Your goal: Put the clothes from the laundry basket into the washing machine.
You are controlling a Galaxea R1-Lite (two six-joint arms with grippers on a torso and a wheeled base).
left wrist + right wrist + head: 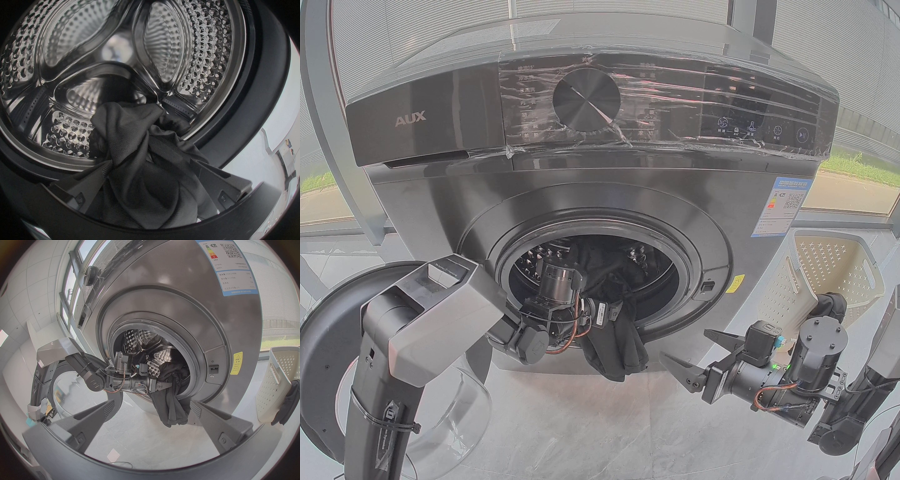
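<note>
Soft, light black cloth garment [615, 353] droops from the grey washing machine [425, 206] between the left gripper's [147, 161] spread jaws, its bunched middle likely the best place to pinch.

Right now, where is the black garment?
Centre of the head view: the black garment drapes over the lower rim of the washing machine's opening, partly inside the drum, between the left gripper's open fingers.

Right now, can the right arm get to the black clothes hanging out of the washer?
Probably yes. The right tool is open, with only bare floor between it and the black clothes; the left tool sits on their other side.
</note>
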